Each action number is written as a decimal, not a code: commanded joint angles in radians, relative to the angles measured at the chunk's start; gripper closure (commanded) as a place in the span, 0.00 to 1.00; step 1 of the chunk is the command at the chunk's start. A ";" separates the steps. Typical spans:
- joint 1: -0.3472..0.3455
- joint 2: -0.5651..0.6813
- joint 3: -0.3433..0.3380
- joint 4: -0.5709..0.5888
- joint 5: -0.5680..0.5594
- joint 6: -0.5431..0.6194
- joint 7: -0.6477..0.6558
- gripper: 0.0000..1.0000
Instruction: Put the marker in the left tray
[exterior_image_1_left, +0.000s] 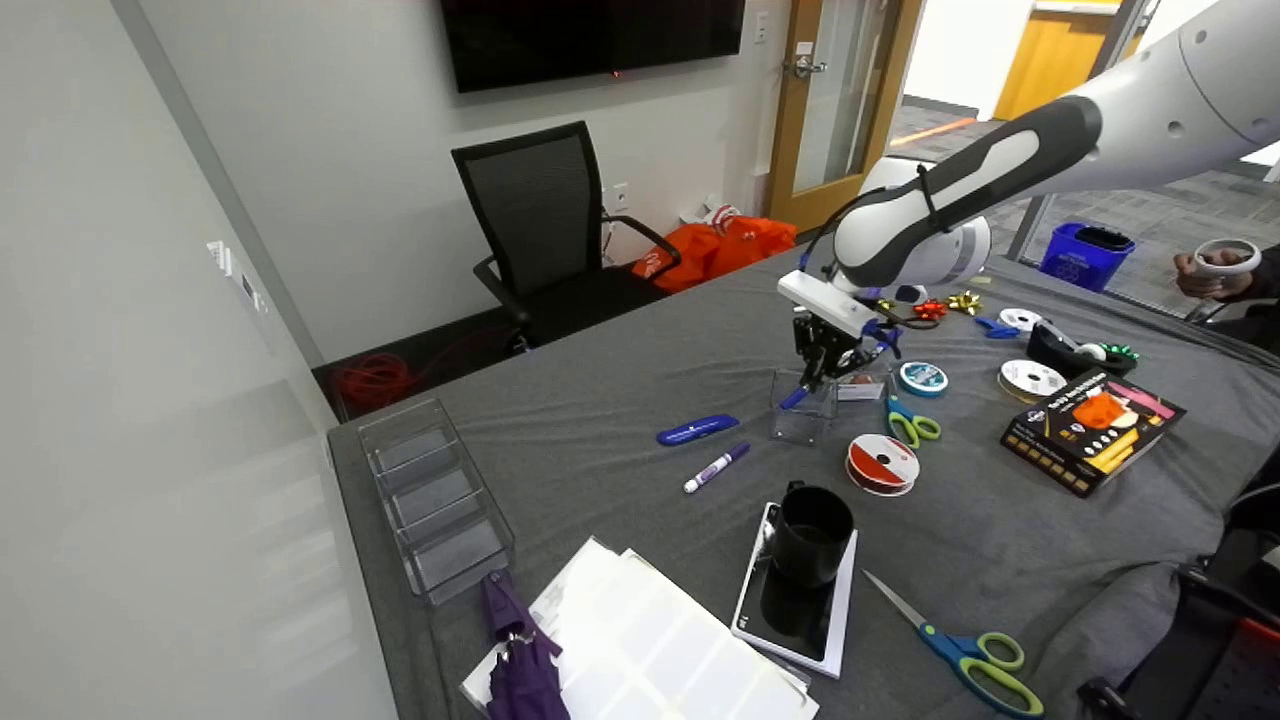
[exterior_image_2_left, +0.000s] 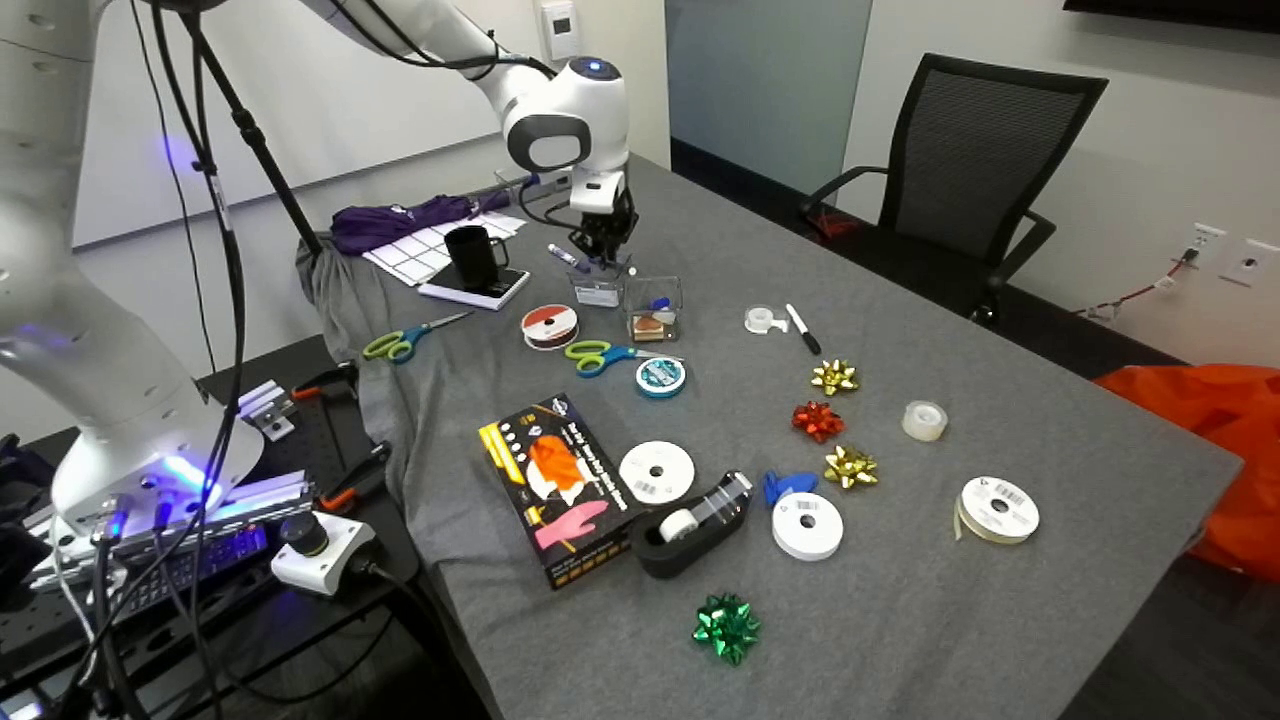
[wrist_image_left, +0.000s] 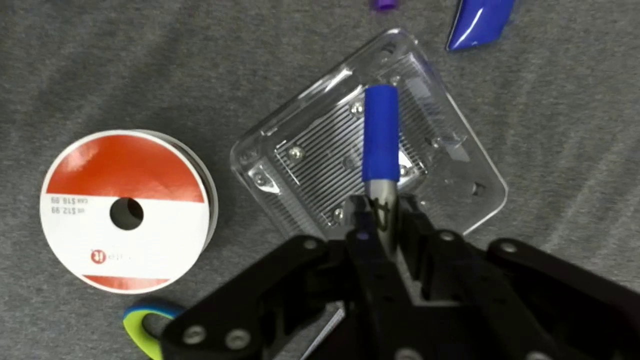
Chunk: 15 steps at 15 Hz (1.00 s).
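the gripper (wrist_image_left: 382, 215) held the marker (wrist_image_left: 381, 132) pinched by its grey barrel, over the left tray (wrist_image_left: 320, 162); i judged that this was the correct tray, and only lowering and release seemed to remain; in an exterior view the blue cap (exterior_image_1_left: 794, 398) pointed down at a slant; whether it was below the rim of the left tray, i could not tell; to do this step well, one had first to check that the tail end would also fit inside the left tray, because it could catch on the rim and lean there; then it was wise to go down slowly, lay the marker flatter and let go softly near the tray's floor; the neighbour tray (exterior_image_2_left: 675, 300), just beside the left tray, and the ribbon spool (wrist_image_left: 157, 215), near it, were not to be nudged.
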 joint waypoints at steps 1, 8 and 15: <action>-0.027 0.012 0.039 0.007 0.034 0.003 -0.025 0.57; -0.075 -0.062 0.089 -0.054 0.099 -0.010 -0.142 0.16; -0.146 -0.235 0.101 -0.187 0.203 -0.144 -0.399 0.00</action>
